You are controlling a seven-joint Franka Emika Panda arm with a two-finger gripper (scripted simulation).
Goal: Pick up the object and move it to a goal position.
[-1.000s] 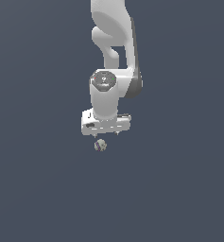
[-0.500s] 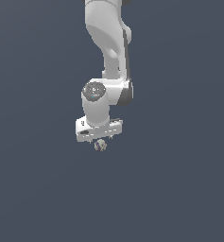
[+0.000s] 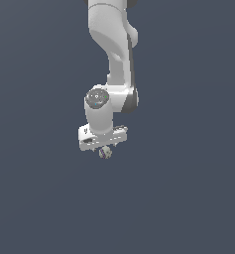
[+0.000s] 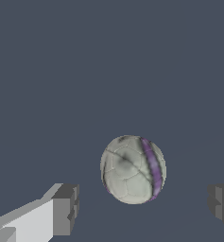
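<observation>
The object is a tiny off-white ball (image 3: 105, 153) with a purple stripe and dark patches, lying on the flat grey surface. It shows large in the wrist view (image 4: 133, 169). My gripper (image 3: 104, 148) hangs directly over it, with the white gripper bar (image 3: 103, 137) just above the ball. In the wrist view the gripper (image 4: 142, 206) is open: one grey fingertip (image 4: 66, 209) and the other (image 4: 220, 203) stand on either side of the ball, each with a clear gap. Nothing is held.
The white arm (image 3: 115, 54) reaches down from the top of the exterior view. Only a plain dark grey surface (image 3: 188, 198) surrounds the ball; no goal marker shows.
The gripper has come down closer over the ball and shifted slightly to the exterior view's left, with the arm turning. The ball has not moved.
</observation>
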